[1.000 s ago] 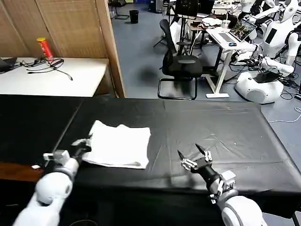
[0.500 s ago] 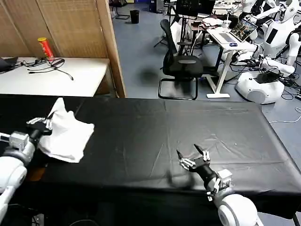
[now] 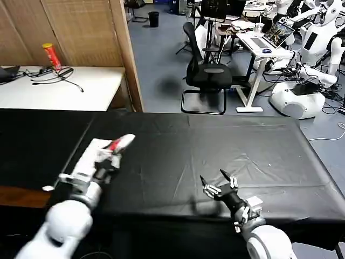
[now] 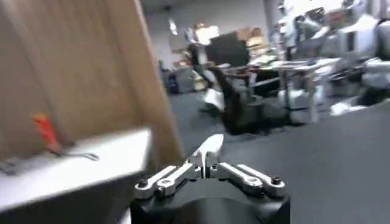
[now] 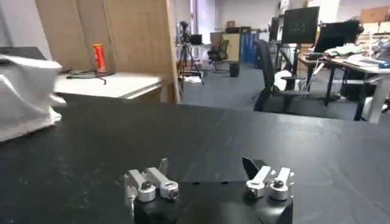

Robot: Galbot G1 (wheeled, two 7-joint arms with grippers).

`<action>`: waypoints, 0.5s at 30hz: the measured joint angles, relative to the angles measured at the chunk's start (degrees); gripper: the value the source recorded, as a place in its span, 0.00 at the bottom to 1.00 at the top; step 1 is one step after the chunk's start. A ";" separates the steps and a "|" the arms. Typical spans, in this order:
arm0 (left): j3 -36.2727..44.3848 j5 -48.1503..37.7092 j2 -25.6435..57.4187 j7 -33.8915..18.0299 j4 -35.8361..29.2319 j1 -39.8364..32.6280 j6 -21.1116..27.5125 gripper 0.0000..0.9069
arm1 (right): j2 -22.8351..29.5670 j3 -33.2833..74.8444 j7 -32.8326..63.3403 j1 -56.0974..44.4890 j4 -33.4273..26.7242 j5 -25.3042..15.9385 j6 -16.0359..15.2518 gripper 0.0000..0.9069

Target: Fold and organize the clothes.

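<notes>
The white T-shirt (image 3: 97, 147) is bunched up at the left of the black table (image 3: 226, 140), with a streak of red on it. My left gripper (image 3: 114, 154) is at the bunch, blurred. In the left wrist view its fingers (image 4: 207, 159) meet, with a white tip sticking out past them. The right wrist view shows the T-shirt (image 5: 24, 91) as a tall white heap rising above the table line. My right gripper (image 3: 214, 178) rests open near the front edge, right of centre, its fingers (image 5: 207, 165) spread over bare black cloth.
Behind the black table on the left stands a white side table (image 3: 64, 89) with a red can (image 3: 51, 55) and cables, next to a wooden partition (image 3: 81, 27). An office chair (image 3: 207, 75) and desks stand farther back.
The left gripper took the folded T-shirt off the table, lifted it far to the left, and has now swung back right with it. The right gripper has barely moved.
</notes>
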 joint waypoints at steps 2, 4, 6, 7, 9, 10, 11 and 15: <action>2.29 -0.63 -2.45 0.66 -0.07 -0.31 -0.08 0.97 | -0.29 -0.62 0.26 0.52 -0.05 1.68 -1.12 0.97; 3.38 -2.51 -3.77 1.04 -0.59 -0.35 -0.17 0.97 | -0.59 -1.49 0.95 1.30 -0.31 3.77 -2.60 0.97; 3.70 -4.02 -4.35 1.31 -1.41 -0.27 -0.45 0.97 | -0.64 -2.57 1.93 2.27 -0.64 5.78 -3.74 0.97; 3.70 -4.38 -4.48 1.48 -1.87 -0.15 -0.86 0.97 | -0.52 -3.22 2.47 2.95 -0.90 7.01 -4.38 0.97; 3.23 -4.17 -4.46 1.53 -2.53 0.16 -1.38 0.97 | -0.19 -4.74 3.25 4.36 -1.51 8.85 -5.31 0.97; 2.78 -3.99 -4.38 1.48 -2.75 0.31 -1.58 0.97 | 0.06 -5.68 3.56 5.20 -1.98 9.33 -5.59 0.97; 2.43 -3.80 -4.21 1.49 -2.95 0.52 -1.78 0.97 | 0.42 -6.85 3.90 6.23 -2.61 9.72 -5.79 0.97; 0.58 -1.99 -3.48 1.43 -3.39 1.61 -2.79 0.97 | 2.37 -11.36 5.35 10.21 -5.30 10.98 -6.79 0.97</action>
